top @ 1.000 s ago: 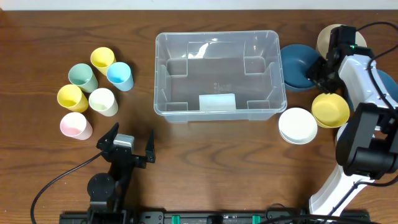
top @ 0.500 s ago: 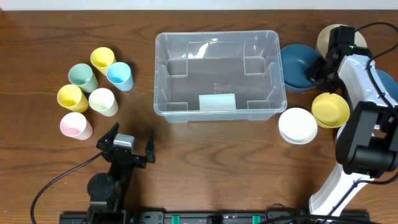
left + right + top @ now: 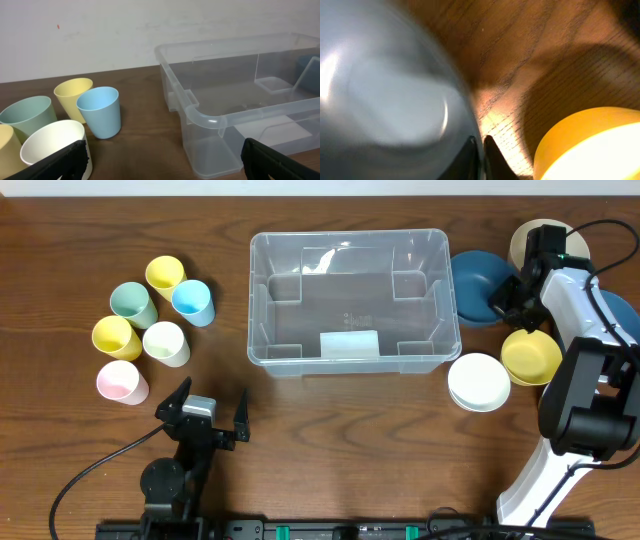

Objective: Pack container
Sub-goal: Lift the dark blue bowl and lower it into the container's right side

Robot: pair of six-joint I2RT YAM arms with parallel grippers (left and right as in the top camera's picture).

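Only the right hand (image 3: 507, 298) has changed since the earlier overhead view: its fingers have drawn together, and nothing else on the table (image 3: 350, 420) has shifted. The right wrist view shows the two dark fingertips pinched on the thin rim of the blue bowl (image 3: 478, 285), one inside and one outside. That looks like an edge grip chosen because the bowl is too wide to span. The bowl sits flat on the wood, just right of the container (image 3: 349, 236), so the lift has probably not begun.

The container stands empty at the middle of the table. Its long sides run left to right and its white label is on the floor by the near wall. The yellow bowl (image 3: 531, 356) and the white bowls (image 3: 479, 382) wait near the right arm's base, and six cups (image 3: 166, 343) are clustered at the far left. Everything lies within easy reach of one arm or the other.

The right arm stretches from its base at the near right towards the far edge, its wrist turned left and tipped down over the bowl's right-hand rim. The left hand (image 3: 208, 406) is parked well above the table at the near left, fingers spread wide and holding nothing. It faces the cups and the container's left wall.
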